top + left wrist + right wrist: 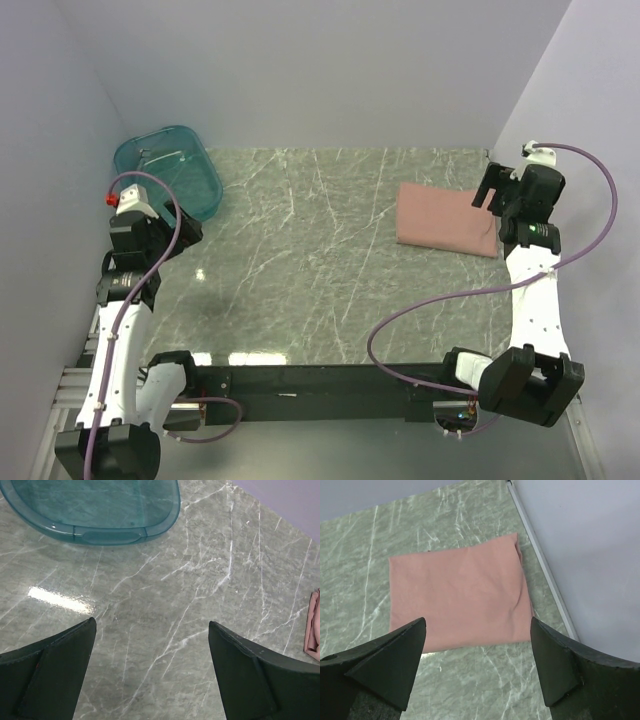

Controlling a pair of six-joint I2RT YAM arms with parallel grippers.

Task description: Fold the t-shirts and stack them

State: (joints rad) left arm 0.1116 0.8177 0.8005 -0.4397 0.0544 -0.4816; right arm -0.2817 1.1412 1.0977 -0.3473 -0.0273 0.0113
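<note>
A dusty-pink t-shirt (445, 218) lies folded into a flat rectangle at the back right of the marble table, near the right wall. It fills the middle of the right wrist view (457, 597); its chest graphic is hidden. Its edge shows at the far right of the left wrist view (314, 630). My right gripper (495, 205) is open and empty, raised just beside the shirt's right end (477, 645). My left gripper (185, 232) is open and empty over bare marble at the left (152, 645).
A translucent teal plastic tub (168, 172) stands at the back left corner, empty, and shows at the top of the left wrist view (100, 510). Grey walls close in the left, back and right sides. A metal strip (540, 560) runs along the right wall's foot.
</note>
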